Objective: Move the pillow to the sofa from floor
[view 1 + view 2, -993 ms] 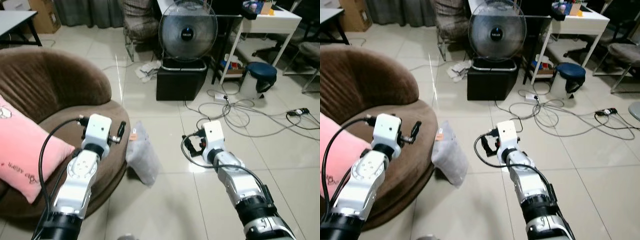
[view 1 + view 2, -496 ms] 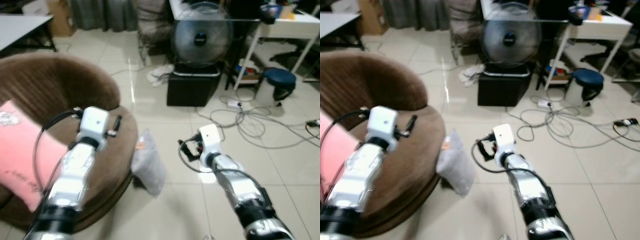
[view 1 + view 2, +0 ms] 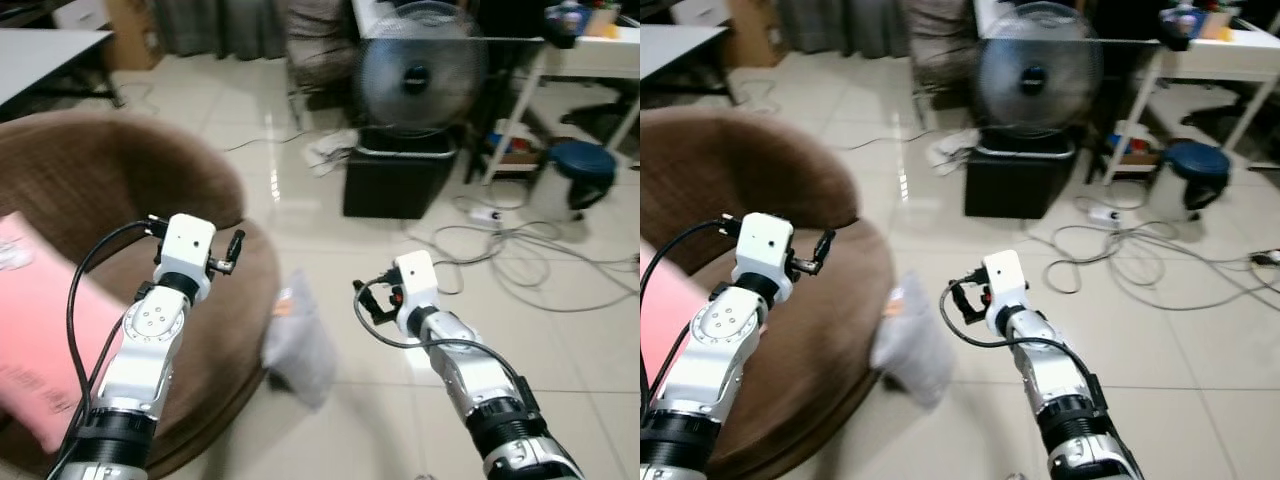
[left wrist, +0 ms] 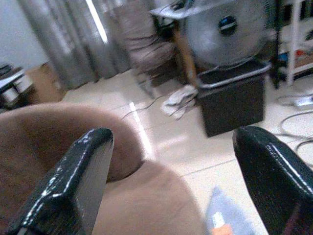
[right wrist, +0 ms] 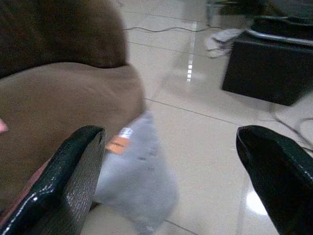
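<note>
A grey pillow [image 3: 298, 340] lies on the tiled floor, leaning against the front of the round brown sofa [image 3: 130, 190]. On the sofa seat at the far left rests a pink pillow [image 3: 40, 340]. My left gripper [image 4: 171, 139] is open and empty, held over the sofa's right rim above and left of the grey pillow [image 4: 230, 215]. To the pillow's right, my right gripper [image 5: 171, 142] is open and empty above the floor, looking down at the grey pillow [image 5: 137, 181].
A fan [image 3: 420, 75] stands on a black box [image 3: 400, 180] straight ahead. Cables [image 3: 520, 250] trail over the floor to the right, near a blue stool [image 3: 585, 165] and a white desk [image 3: 590, 50]. Bare tiles lie in front of the pillow.
The whole picture has shifted and blurred, so the camera has moved. The grey pillow stays on the floor by the sofa, and both arms hold much the same pose.
</note>
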Controlling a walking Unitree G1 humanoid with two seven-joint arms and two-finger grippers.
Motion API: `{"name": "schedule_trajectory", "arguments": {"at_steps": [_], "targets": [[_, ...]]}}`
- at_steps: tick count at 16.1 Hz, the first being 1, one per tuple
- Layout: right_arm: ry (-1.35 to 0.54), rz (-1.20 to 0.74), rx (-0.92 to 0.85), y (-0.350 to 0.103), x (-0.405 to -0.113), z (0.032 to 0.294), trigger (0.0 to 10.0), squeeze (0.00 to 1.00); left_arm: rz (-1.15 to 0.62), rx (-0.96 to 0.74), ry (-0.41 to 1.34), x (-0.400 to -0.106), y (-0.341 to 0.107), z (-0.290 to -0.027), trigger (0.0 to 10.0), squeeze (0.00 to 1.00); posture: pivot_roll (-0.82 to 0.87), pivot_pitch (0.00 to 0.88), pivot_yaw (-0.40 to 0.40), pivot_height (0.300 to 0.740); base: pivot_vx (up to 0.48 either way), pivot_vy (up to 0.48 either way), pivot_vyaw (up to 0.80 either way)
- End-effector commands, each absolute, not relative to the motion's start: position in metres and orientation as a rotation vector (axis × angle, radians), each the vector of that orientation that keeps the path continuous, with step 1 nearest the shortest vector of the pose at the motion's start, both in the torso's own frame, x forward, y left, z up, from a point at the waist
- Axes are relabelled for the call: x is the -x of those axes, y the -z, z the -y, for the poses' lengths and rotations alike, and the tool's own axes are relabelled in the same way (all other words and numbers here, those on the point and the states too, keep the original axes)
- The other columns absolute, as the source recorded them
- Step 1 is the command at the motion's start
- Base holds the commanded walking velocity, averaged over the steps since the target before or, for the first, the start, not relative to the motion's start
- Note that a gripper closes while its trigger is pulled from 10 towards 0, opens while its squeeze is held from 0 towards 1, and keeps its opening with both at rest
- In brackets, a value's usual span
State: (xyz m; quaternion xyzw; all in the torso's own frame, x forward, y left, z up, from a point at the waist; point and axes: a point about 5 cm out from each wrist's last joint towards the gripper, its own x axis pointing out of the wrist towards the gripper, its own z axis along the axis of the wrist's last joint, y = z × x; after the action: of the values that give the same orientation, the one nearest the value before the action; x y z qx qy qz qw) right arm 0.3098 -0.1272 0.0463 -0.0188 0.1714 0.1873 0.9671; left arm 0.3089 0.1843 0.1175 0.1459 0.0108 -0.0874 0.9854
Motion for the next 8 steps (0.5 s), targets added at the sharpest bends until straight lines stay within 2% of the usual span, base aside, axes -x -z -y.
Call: {"name": "schedule_trajectory", "arguments": {"at_steps": [1, 8], "targets": [[-0.377, -0.341, 0.047, -0.0504, -0.3118, 0.1284, 10.0, 0.0, -0.014, -0.317, 0.192, -0.3084, -0.1196, -0.1857, 10.0, 0.0, 0.13, 0.0, 0.001, 0.74, 0.401, 0.0, 0.0], [-0.367, -0.331, 0.028, -0.0535, -0.3108, 0.1275, 10.0, 0.0, -0.015, -0.307, 0.183, -0.309, -0.1195, -0.1869, 10.0, 0.0, 0.12, 0.0, 0.003, 0.74, 0.399, 0.0, 0.0]]}}
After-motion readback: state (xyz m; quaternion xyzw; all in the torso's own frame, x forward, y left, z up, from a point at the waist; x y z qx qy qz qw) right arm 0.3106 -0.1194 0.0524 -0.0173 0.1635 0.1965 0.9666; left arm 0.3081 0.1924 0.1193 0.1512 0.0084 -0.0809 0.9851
